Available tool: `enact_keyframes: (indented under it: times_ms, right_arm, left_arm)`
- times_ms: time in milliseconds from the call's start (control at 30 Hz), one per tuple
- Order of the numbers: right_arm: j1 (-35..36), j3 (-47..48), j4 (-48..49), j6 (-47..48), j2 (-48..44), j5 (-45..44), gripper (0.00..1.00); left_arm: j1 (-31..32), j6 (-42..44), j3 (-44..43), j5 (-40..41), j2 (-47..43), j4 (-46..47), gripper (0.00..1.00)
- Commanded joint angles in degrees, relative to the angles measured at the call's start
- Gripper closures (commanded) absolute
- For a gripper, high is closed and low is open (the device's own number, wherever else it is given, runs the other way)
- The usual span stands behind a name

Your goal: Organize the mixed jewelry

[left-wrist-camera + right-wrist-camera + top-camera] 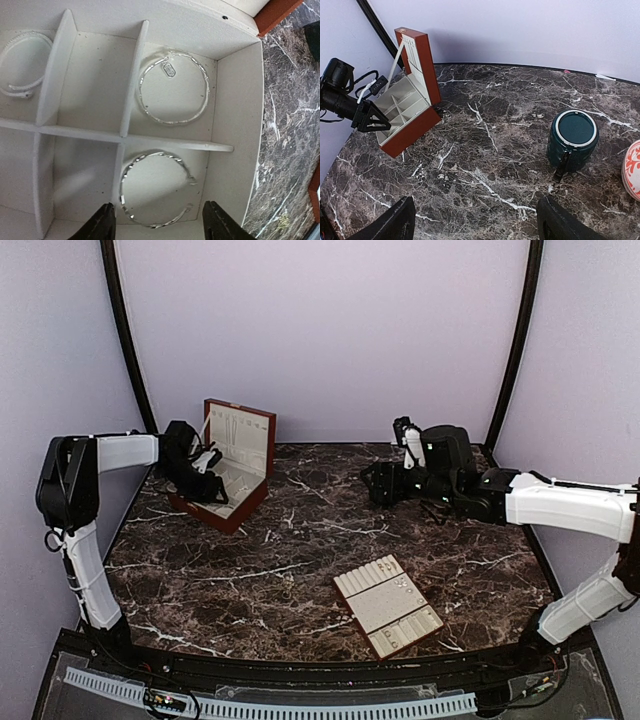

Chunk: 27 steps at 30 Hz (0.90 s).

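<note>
- The left gripper [160,228] is at the upper left of the top view, reaching into the open wooden box [243,508], whose lid stands upright behind it.
- Its claw is spread wide, with one black fingertip [101,225] at either side of the bottom edge of the left wrist view, pinching nothing.
- In that view a thin pale bangle [20,62] lies in the box's upper-left compartment.
- A tagged bangle [173,86] lies flat in the upper-right compartment, with a bare cream compartment between these two.
- A twisted bangle [156,187] lies flat in the lower compartment, its near curve between the spread fingertips.
- A cream-padded tray [375,580] lies tilted on the dark marble table [250,570], lower centre-right in the top view, well apart from the box.
- A few tiny small pieces [404,586] sit on the tray's pads, too small to tell apart.
- The right gripper [477,225] is right of centre in the top view; its claw is spread above bare marble, with nothing between the fingers.
- A dark green mug [572,135] stands upright at centre right of the right wrist view.
- A red-and-white patterned object [633,170] is cut off by the right edge.
</note>
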<state>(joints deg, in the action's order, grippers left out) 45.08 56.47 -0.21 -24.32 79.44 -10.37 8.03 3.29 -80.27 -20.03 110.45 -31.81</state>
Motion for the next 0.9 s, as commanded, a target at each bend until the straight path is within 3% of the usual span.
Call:
enact_keyframes:
  times_ms: [0, 133, 533, 867]
  right_arm:
    - [-0.4, 0.5, 1.1, -0.3, -1.7, -0.2, 0.16]
    - [-0.4, 0.3, 1.5, -0.4, -2.0, -0.2, 0.16]
    - [-0.3, -3.0, 2.3, -2.2, -4.8, -0.9, 0.16]
    - [-0.4, -4.0, 2.1, -1.7, -5.6, -1.6, 0.16]
  left_arm:
    - [1.1, 2.6, 1.0, 2.2, -6.4, -0.2, 0.31]
    - [3.3, 1.7, 2.6, 1.9, -8.0, 1.0, 0.21]
    - [4.3, -3.3, 7.0, -9.7, -5.2, 4.3, 0.20]
    - [11.3, -3.2, 7.6, -13.9, -4.4, 3.5, 0.22]
